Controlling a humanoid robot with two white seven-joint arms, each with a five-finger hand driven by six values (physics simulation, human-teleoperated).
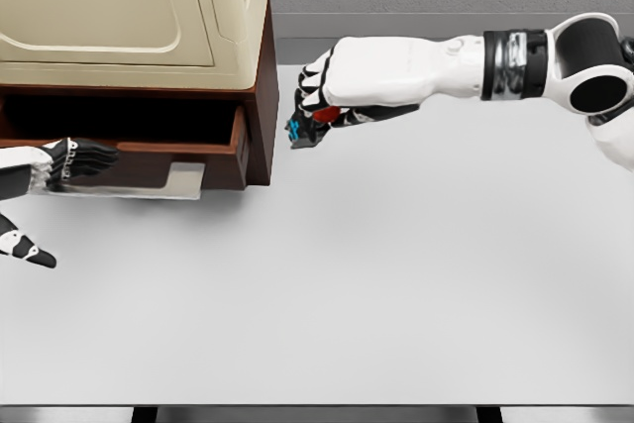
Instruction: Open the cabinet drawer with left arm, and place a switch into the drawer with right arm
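Observation:
The brown cabinet stands at the upper left with its drawer pulled out; the dark cavity above the drawer front shows. My left hand lies at the drawer front by the metal handle plate, its fingers stretched forward and holding nothing. My right hand reaches in from the right and hovers just right of the cabinet's corner, above the table. Its fingers are curled on a small switch with red and blue parts, mostly hidden under the palm.
A cream-coloured appliance sits on top of the cabinet. The white table spreads across the lower view, with its front edge near the bottom. A grey wall runs behind.

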